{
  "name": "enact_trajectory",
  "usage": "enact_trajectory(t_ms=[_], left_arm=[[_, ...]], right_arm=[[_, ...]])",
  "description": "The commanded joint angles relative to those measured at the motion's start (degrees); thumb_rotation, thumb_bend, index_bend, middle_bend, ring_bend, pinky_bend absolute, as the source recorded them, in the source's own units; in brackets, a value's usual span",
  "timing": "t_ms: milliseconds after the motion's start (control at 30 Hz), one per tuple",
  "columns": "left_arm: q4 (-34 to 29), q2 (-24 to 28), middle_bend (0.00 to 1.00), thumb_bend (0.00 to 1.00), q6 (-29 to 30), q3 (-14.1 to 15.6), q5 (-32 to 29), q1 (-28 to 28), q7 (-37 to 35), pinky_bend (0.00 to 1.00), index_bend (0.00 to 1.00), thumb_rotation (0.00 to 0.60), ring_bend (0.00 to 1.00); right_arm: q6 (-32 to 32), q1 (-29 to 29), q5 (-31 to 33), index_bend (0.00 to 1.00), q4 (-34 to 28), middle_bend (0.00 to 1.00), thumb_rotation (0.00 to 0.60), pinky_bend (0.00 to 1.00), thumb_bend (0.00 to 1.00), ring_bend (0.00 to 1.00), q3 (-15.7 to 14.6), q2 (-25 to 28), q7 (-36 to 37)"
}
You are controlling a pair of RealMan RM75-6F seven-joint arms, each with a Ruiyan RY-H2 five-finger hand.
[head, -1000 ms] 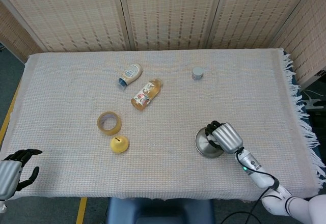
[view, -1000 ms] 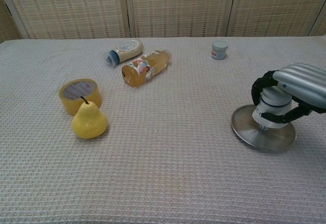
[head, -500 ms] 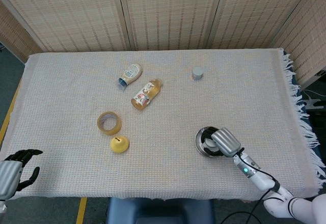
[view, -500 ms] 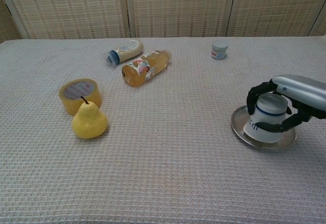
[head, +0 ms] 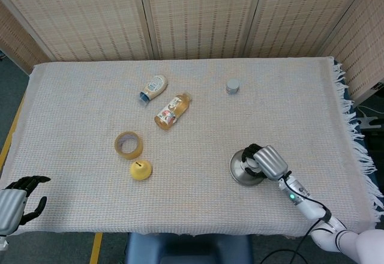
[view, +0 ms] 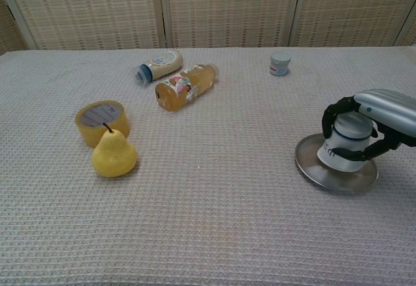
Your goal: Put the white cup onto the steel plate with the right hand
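Observation:
The white cup [view: 347, 144] with a dark band sits upside down on the steel plate [view: 325, 174], slightly tilted. My right hand [view: 385, 114] reaches in from the right and its dark fingers [view: 335, 112] wrap around the cup. In the head view the same right hand [head: 268, 162] covers most of the cup above the steel plate [head: 238, 172]. My left hand [head: 17, 200] hangs at the table's near left corner, holding nothing, fingers apart.
A yellow pear [view: 113, 153] and a tape roll [view: 101, 118] lie at the left. An orange juice bottle [view: 185, 86] and a white bottle [view: 158, 64] lie on their sides further back. A small grey jar [view: 280, 63] stands at the back right.
The right hand with the cup shifted slightly back and up on the plate; the cup, leaning and low half a second ago, now sits more upright. The left hand is still.

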Motion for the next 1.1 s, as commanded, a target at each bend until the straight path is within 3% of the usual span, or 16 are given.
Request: enact_trajectory(t_ms=[33, 133, 333, 633, 733, 1100], left_arm=[[0.0, 0.0, 0.33, 0.43, 0.0, 0.0, 0.0, 0.0, 0.0, 0.44, 0.31, 0.6, 0.29], [-0.1, 0.0, 0.33, 0.43, 0.0, 0.0, 0.0, 0.0, 0.0, 0.44, 0.31, 0.6, 0.29], [-0.1, 0.1, 0.33, 0.43, 0.2, 0.0, 0.0, 0.1, -0.3, 0.44, 0.31, 0.6, 0.29], [-0.1, 0.0, 0.33, 0.43, 0.3, 0.0, 0.2, 0.1, 0.0, 0.44, 0.31, 0.6, 0.29], [-0.1, 0.0, 0.33, 0.43, 0.5, 0.1, 0.5, 0.1, 0.3, 0.44, 0.31, 0.6, 0.29], [-0.1, -0.3, 0.33, 0.43, -0.1, 0.2, 0.4, 0.0, 1.0, 0.44, 0.31, 0.6, 0.29]], right_arm=[[-1.1, 0.3, -0.4, 0.51, -3.6, 0.44, 0.6, 0.73, 0.22, 0.34, -1.4, 1.4, 7.3], [-0.8, 0.5, -0.9, 0.51, -3.6, 0.44, 0.6, 0.73, 0.22, 0.34, -1.8, 1.7, 8.5], [2.2, -0.1, -1.3, 0.51, 2.2, 0.44, 0.6, 0.73, 0.22, 0.34, -0.8, -0.5, 2.4], [12.6, -2.1, -2.6, 0.51, 6.9, 0.44, 0.6, 0.73, 0.22, 0.34, 0.8, -1.7, -3.3], [13.5, -3.9, -1.9, 0.51, 8.4, 0.44, 0.6, 0.73, 0.22, 0.34, 0.6, -1.2, -5.2], [11.8, -10.3, 2.5, 0.51, 15.5, 0.44, 0.6, 0.73, 0.22, 0.34, 0.2, -1.6, 1.3]])
